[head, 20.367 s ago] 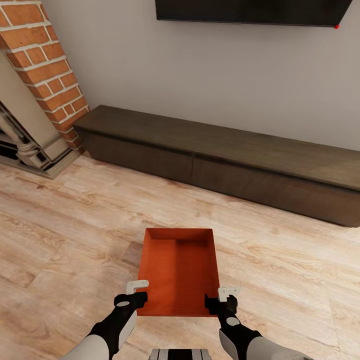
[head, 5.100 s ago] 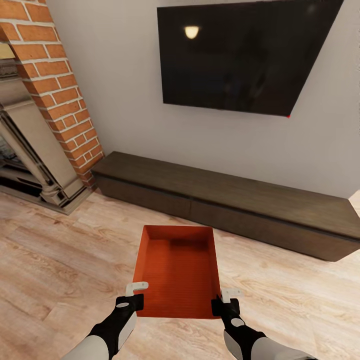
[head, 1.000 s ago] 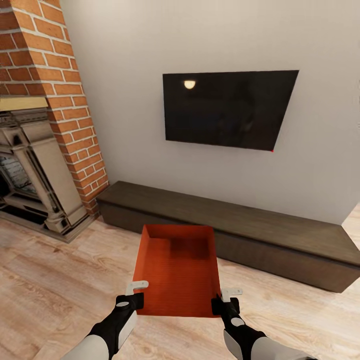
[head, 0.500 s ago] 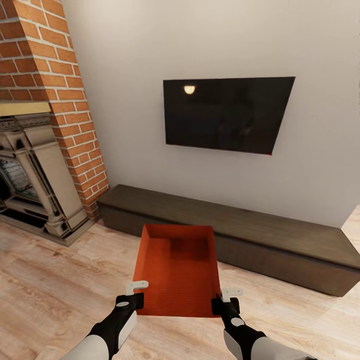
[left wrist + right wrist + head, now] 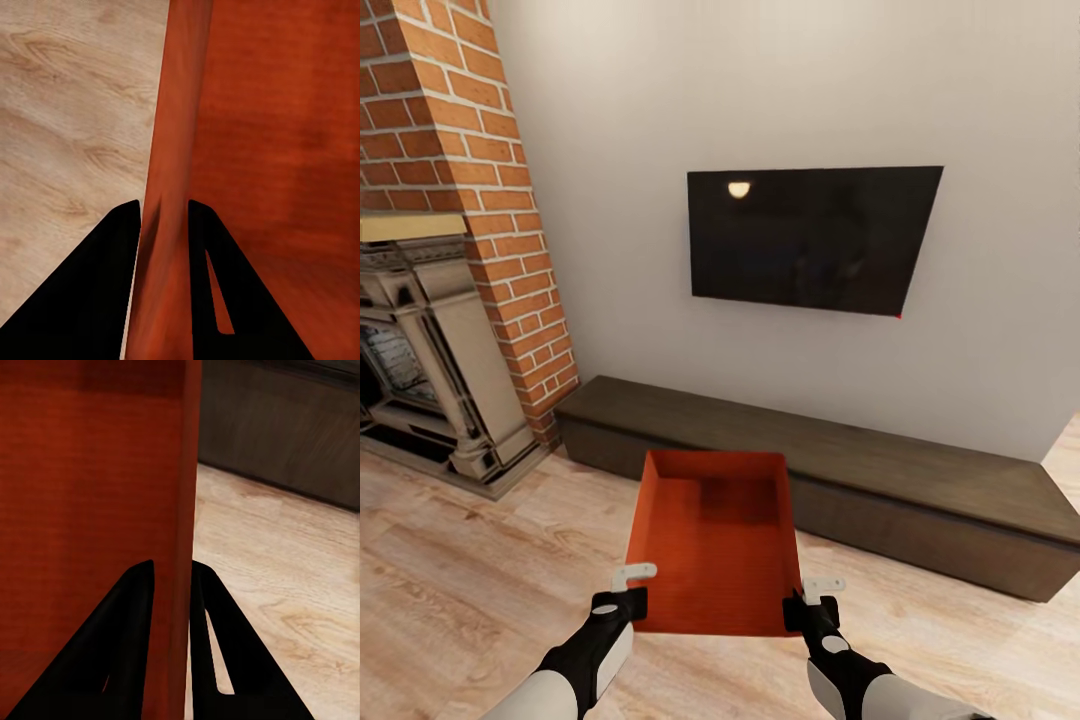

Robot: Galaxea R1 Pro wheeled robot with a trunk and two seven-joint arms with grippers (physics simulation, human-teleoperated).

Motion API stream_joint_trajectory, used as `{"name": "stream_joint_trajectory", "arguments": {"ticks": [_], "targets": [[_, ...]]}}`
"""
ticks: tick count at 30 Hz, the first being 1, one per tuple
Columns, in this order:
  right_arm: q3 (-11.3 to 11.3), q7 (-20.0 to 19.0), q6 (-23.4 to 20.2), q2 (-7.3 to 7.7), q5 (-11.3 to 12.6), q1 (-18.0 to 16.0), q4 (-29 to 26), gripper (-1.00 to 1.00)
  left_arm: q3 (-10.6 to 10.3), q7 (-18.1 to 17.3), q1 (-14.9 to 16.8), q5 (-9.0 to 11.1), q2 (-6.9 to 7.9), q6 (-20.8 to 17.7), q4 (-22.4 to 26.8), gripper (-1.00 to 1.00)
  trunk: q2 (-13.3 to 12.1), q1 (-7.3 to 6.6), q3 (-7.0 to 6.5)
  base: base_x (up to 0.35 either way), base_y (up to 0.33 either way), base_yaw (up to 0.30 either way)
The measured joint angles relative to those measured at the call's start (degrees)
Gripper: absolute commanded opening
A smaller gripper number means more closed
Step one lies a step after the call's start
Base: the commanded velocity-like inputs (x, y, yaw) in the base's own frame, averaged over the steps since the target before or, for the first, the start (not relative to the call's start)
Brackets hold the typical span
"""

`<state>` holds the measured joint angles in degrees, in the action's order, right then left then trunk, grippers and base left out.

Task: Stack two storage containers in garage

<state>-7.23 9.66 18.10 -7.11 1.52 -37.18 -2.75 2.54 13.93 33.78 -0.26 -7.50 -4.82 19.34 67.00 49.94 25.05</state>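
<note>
Both hands, left hand and right hand, clamp the storage container walls

The storage container is plain orange-red, the plank floor light wood with darker grain, the fireplace red brick with pale mortar, the low cabinet dark brown, the wall screen black, the wall off-white
</note>
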Motion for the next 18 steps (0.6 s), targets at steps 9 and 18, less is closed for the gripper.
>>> {"name": "stream_joint_trajectory", "arguments": {"ticks": [9, 18], "targets": [[0.1, 0.0, 0.1, -0.01, 0.0, 0.0, 0.2, -1.00, 0.0, 0.0, 0.0, 0.0, 0.00, 0.0, -0.1, -1.00, 0.0, 0.00, -0.84, 0.000, 0.000, 0.000], [0.5, 0.0, 0.5, -0.01, -0.4, 0.0, -0.1, -1.00, 0.6, -0.5, 0.0, -0.8, -0.01, 0.0, 0.5, -1.00, 0.0, 0.00, -1.67, 0.000, 0.000, 0.000]]}}
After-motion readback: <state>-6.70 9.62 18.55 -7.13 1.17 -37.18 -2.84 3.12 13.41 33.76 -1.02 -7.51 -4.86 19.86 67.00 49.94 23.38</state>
